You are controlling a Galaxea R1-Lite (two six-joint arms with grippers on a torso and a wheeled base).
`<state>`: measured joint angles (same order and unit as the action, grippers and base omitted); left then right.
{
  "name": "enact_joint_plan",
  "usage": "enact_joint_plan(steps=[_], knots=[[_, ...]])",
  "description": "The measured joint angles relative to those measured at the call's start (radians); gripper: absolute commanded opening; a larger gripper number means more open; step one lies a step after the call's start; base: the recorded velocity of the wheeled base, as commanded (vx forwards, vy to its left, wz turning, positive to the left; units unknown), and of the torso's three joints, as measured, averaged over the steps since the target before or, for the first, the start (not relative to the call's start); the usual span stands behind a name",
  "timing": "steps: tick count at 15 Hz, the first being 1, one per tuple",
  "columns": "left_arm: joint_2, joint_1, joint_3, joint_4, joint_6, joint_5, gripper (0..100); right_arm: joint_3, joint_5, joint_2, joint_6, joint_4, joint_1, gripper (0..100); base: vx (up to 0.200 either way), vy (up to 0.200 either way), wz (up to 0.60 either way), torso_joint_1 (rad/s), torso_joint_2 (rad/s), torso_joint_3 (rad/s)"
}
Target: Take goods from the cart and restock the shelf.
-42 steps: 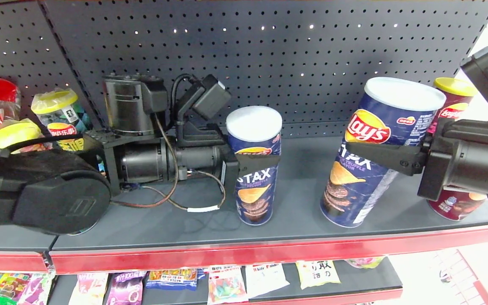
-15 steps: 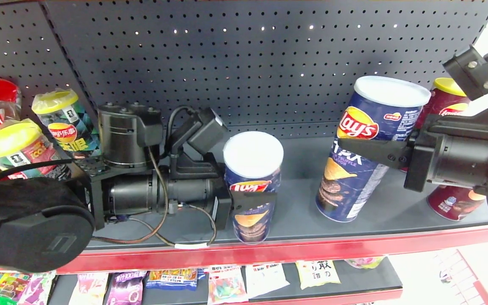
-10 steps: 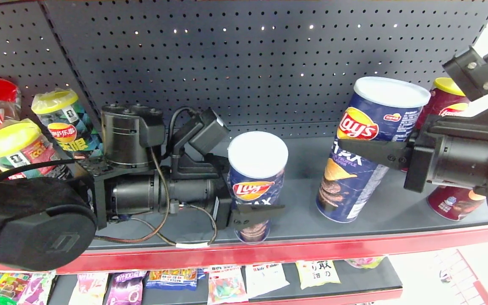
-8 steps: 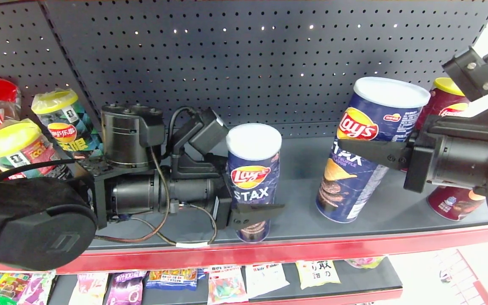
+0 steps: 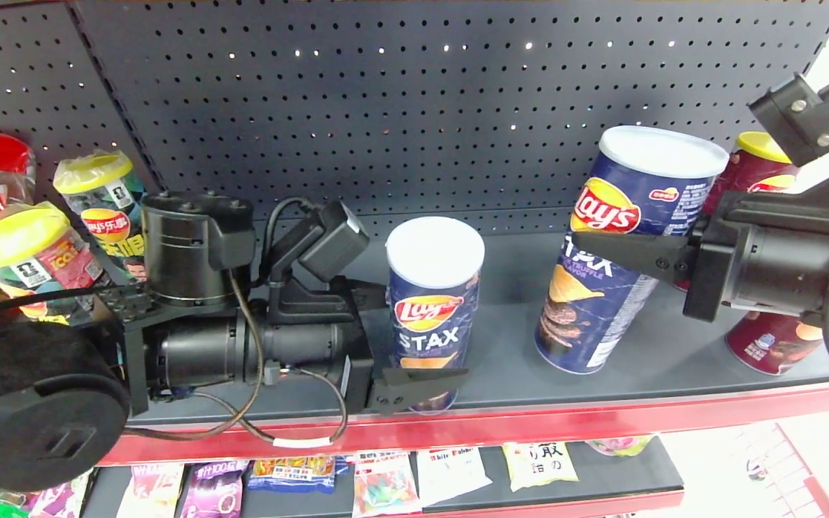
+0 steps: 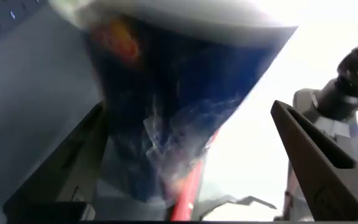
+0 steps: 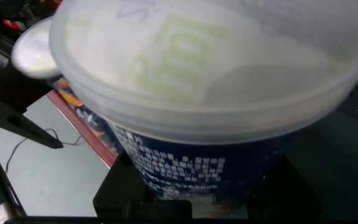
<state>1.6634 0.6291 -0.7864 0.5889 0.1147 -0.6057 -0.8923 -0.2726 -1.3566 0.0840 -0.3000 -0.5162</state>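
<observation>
A: Obs.: the left can [image 5: 432, 316] stands upright on the shelf [image 5: 508, 352], at the front, just behind the red lip [image 5: 601, 416]. Long axis vertical, white lid up, label facing out.

B: And the left gripper [image 5: 418, 378]?

A: Fingers spread, one on each side of the can, low down. The wrist view shows a wide gap on the right side only (so it is not gripping). Judgement: back out along its own finger line, level, with no sideways drift. The can sits so near the edge that a clipped finger could tip it off.

B: The right can [image 5: 601, 316]?

A: Clamped about mid-height in the right gripper [image 5: 630, 248], just beside a red can [image 5: 771, 338]. Axis tilted, lid leaning right. The base is on or just above the shelf; I cannot tell which. Judgement: square it upright with the base flat before letting go.
</observation>
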Motion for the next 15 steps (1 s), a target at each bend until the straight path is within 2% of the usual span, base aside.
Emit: enact_joint_plan(steps=[7,13,15], knots=[[-0.157,-0.057,0.209,-0.001,-0.004,0.000,100,-0.067,-0.004,-0.081,0.007,-0.002,0.001,0,0.000,0.000,0.00,0.000,0.00,0.000],[-0.336,-0.090,0.407,-0.004,-0.006,0.011,100,-0.219,-0.003,-0.239,0.007,-0.003,0.001,0,0.000,0.000,0.00,0.000,0.00,0.000],[-0.398,-0.113,0.463,-0.006,-0.023,0.014,100,-0.271,-0.004,-0.294,0.008,-0.005,0.001,0,0.000,0.000,0.00,0.000,0.00,0.000]])
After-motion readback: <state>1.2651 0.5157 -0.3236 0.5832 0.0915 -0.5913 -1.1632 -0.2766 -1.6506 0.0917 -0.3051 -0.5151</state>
